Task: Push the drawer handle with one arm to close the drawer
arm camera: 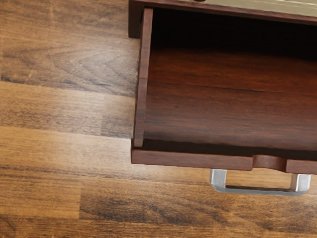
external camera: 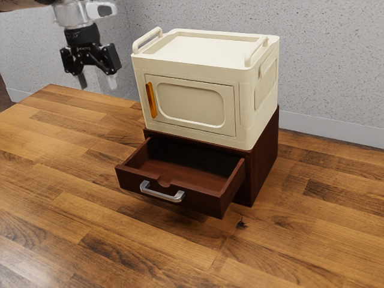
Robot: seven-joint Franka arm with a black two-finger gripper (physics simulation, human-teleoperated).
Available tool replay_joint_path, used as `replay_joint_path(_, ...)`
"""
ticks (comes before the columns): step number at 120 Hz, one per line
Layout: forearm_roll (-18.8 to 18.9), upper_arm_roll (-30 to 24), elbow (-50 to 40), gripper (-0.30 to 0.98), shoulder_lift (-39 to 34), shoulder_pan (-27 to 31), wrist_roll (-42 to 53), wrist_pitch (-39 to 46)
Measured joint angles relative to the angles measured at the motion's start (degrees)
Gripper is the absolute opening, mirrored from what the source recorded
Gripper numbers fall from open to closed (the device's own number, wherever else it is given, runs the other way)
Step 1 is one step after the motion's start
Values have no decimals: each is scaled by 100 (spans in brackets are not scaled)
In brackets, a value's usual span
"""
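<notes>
The wooden table point(external camera: 54, 198) is stretching beneath the central drawer point(external camera: 205, 202); upper left, the gripper point(external camera: 96, 83) is hovering, fingers wide. Pushing the handle point(external camera: 161, 194) off-centre would be risking a jam.

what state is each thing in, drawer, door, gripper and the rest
drawer, pulled open
drawer handle, not touched by the gripper
gripper, open, fingers apart, holding nothing
cream box, upright on the brown cabinet
cream box's door, shut
</notes>
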Motion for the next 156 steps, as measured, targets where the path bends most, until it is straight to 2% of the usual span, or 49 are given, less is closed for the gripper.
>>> replay_joint_path(12, 73, -155, -214, 69, -165, 85, -27, 137)
replay_joint_path(17, 118, -277, -596, 69, -485, 108, -36, 215)
replay_joint_path(23, 189, -559, -1768, 69, -1459, 210, -51, 452)
replay_joint_path(30, 233, -880, -3121, 68, -2758, 74, -94, 691)
replay_joint_path(40, 154, -1058, -5003, 68, -4651, 14, -172, 936)
replay_joint_path(47, -31, -1245, -5790, 67, -5437, 5, -221, 1049)
replay_joint_path(55, -348, -1764, -6127, 64, -5845, 1, -277, 1132)
replay_joint_path(71, -773, -2053, -6556, 52, -5982, 7, -408, 1218)
replay_joint_path(93, -951, -2062, -6729, 30, -5813, 16, -563, 1233)
replay_joint_path(113, -989, -2078, -6909, 21, -5654, 15, -688, 1286)
replay_joint_path(134, -955, -2085, -6886, 13, -4939, 17, -773, 1547)
replay_joint_path(156, -710, -2172, -6772, 6, -4289, 17, -836, 2021)
